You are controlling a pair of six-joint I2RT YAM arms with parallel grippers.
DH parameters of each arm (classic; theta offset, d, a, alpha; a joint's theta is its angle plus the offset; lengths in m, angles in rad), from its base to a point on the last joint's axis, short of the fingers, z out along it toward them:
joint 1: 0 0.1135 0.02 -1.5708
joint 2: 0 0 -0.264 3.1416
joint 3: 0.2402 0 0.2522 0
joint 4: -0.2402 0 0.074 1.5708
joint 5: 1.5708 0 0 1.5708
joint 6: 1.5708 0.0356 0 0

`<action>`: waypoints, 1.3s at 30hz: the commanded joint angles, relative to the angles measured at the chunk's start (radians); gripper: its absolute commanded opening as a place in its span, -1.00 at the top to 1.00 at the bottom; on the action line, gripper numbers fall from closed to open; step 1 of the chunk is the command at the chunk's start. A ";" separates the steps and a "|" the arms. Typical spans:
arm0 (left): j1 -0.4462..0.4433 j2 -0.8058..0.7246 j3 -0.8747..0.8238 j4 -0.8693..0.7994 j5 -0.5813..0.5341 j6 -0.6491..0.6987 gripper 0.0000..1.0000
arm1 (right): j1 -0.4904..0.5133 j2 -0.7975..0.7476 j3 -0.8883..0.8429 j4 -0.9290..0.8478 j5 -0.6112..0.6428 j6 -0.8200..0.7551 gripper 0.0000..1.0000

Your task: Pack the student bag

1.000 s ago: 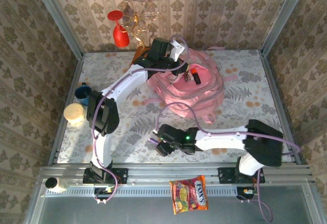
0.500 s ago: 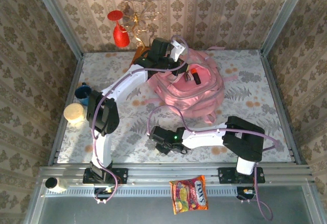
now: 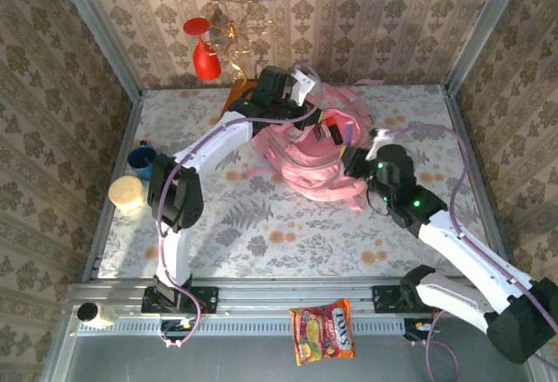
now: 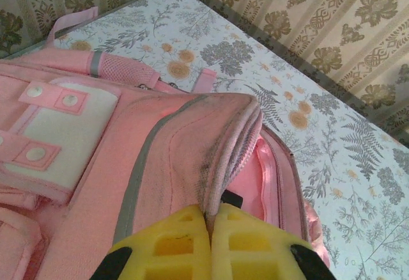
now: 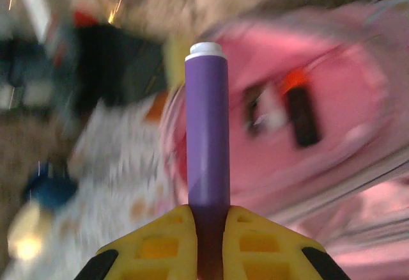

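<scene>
The pink student bag (image 3: 318, 160) lies at the back middle of the table with its top opening facing up. My left gripper (image 3: 307, 94) is shut on the rim of that opening; in the left wrist view the yellow fingers (image 4: 185, 241) pinch the pink fabric edge (image 4: 223, 146) and hold it up. My right gripper (image 3: 355, 151) hovers over the bag's right side, shut on a purple marker (image 3: 348, 133). The marker (image 5: 207, 133) sticks straight out from the gripper (image 5: 208, 213) toward the blurred bag (image 5: 339, 126). A red-and-black item (image 3: 332, 127) lies inside the bag.
A red glass (image 3: 206, 57) and wire stand sit at the back wall. A blue cup (image 3: 141, 155) and a pale round lid (image 3: 128, 194) are at the left edge. A snack packet (image 3: 323, 331) lies on the front ledge beyond the rail.
My right arm closed on the purple marker at the table's front middle, lifted it, and swung up and right to the bag. The left gripper has kept its hold on the bag rim.
</scene>
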 commanded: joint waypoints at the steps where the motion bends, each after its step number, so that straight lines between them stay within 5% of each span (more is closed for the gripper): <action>1: -0.008 -0.070 0.005 0.096 0.000 -0.037 1.00 | -0.037 0.085 -0.013 0.141 0.042 0.290 0.81; 12: -0.031 -0.061 0.055 0.067 0.007 -0.036 1.00 | -0.041 0.528 0.192 0.320 0.096 0.604 0.63; 17: -0.037 -0.061 0.062 0.060 0.007 -0.032 1.00 | -0.035 0.626 0.310 0.226 0.030 0.529 0.19; 21: -0.038 -0.066 0.052 0.061 0.007 -0.025 1.00 | -0.049 0.542 0.248 0.182 0.050 0.424 -0.06; 30: -0.039 -0.105 -0.046 0.096 -0.041 -0.008 1.00 | -0.082 0.167 0.081 -0.016 -0.059 0.046 -0.17; 35: -0.065 -0.148 -0.199 0.176 -0.077 0.005 1.00 | -0.124 0.039 -0.037 -0.110 -0.050 0.008 -0.21; 39: -0.105 -0.146 -0.256 0.140 -0.068 0.046 0.41 | -0.174 0.033 -0.068 -0.110 -0.071 0.012 -0.21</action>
